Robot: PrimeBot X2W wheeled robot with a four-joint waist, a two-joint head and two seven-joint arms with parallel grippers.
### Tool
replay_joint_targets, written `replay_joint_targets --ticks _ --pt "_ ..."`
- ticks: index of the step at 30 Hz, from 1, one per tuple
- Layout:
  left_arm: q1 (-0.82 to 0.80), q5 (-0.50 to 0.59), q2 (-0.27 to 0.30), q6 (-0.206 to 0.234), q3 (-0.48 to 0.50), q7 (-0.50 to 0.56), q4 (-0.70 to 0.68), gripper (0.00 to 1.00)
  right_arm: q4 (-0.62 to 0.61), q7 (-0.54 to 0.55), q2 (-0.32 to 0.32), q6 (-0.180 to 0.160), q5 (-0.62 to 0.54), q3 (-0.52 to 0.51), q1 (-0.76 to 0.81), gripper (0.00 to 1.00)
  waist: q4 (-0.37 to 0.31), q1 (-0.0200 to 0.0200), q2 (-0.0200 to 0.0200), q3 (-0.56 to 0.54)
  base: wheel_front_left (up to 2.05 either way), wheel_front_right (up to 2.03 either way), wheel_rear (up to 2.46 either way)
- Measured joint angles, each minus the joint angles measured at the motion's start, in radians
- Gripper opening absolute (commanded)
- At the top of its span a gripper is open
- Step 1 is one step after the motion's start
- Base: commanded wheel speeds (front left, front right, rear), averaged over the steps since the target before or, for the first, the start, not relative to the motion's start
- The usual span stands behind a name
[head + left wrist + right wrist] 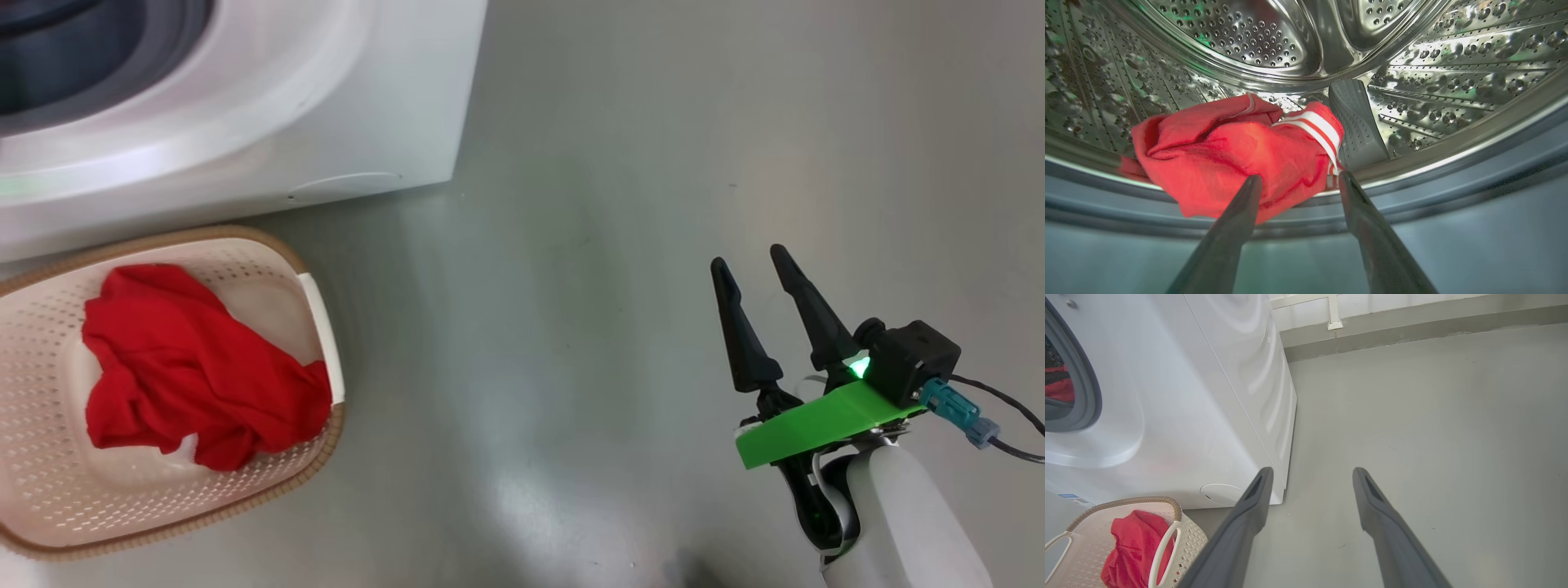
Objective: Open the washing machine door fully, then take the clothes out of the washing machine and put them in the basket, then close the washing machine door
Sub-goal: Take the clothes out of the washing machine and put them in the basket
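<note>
A red garment (196,371) lies crumpled in the cream basket (322,327) on the floor before the white washing machine (367,98). Inside the steel drum (1241,36) another red garment with white stripes (1237,153) rests at the drum's front lip. My left gripper (1298,181) is open, its two fingers pointing at that garment, tips at its near edge. My right gripper (747,265) hangs open over bare floor, right of the machine, holding nothing. In the right wrist view the basket (1180,510) and its red garment (1131,547) sit at lower left. The washing machine door is out of view.
The grey rubber ring (1412,192) runs below the drum's lip. A grey drum paddle (1357,126) stands just right of the striped garment. Grey floor (620,204) stretches right of the machine to a wall base (1412,322). A small round flap (1220,494) sits low on the machine's front.
</note>
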Motion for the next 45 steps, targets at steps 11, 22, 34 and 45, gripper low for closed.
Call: replay_joint_targets --ticks 11,22,34,45 --pt "-0.041 0.048 0.048 0.04 -0.059 -0.02 0.029 1.0 -0.007 0.0 0.002 0.0 0.018 0.023 -0.016 1.0 -0.037 0.0 0.0 0.031 0.0 0.0 0.0" --pt "-0.044 0.05 0.064 0.062 -0.08 -0.019 0.042 0.25 -0.007 0.0 0.003 0.0 0.019 0.039 -0.016 1.0 -0.048 0.0 0.0 0.037 0.0 0.0 0.0" --pt "-0.043 0.032 0.072 0.077 -0.086 -0.047 0.047 0.0 -0.007 0.0 0.003 0.0 0.02 0.036 -0.016 1.0 -0.045 0.0 0.0 0.03 0.0 0.0 0.0" --pt "0.007 -0.092 -0.036 0.054 -0.01 -0.144 0.036 0.0 -0.004 0.0 0.003 0.0 0.012 0.013 -0.015 1.0 0.008 0.0 0.0 -0.011 0.0 0.0 0.0"
